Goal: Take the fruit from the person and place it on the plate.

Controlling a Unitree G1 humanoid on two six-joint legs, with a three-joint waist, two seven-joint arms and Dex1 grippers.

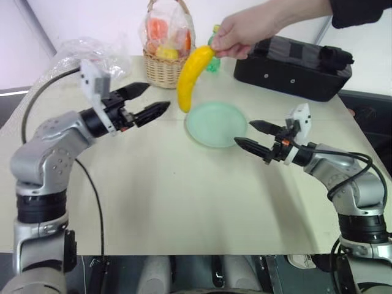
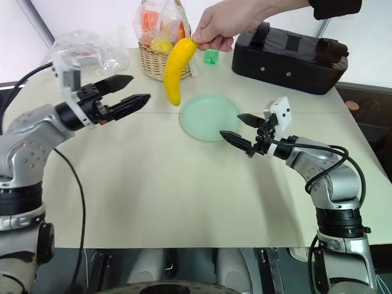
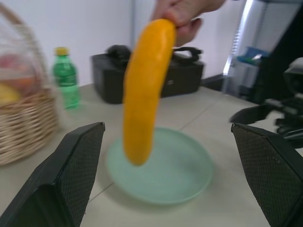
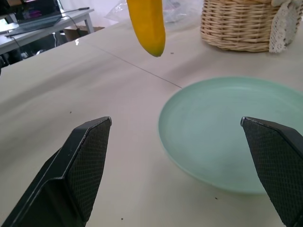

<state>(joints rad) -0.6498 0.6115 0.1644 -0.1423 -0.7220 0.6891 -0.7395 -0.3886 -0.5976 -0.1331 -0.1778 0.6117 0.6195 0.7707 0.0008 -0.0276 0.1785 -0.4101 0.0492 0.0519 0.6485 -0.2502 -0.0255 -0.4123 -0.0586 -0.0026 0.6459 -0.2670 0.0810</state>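
Beige counter [image 1: 184, 196] bears the plate [image 1: 215, 124]; left gripper [image 1: 146, 101], jaws spread, should close mid-banana [image 1: 193, 76] beneath the person's hand [image 1: 240, 33]; right gripper [image 1: 257, 136] also spread.

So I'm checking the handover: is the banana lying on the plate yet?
No, the banana hangs from the person's hand above the green plate.

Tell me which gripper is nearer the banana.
Left. The left gripper, open, sits just beside the hanging banana; the right gripper, also open, is farther off, across the plate.
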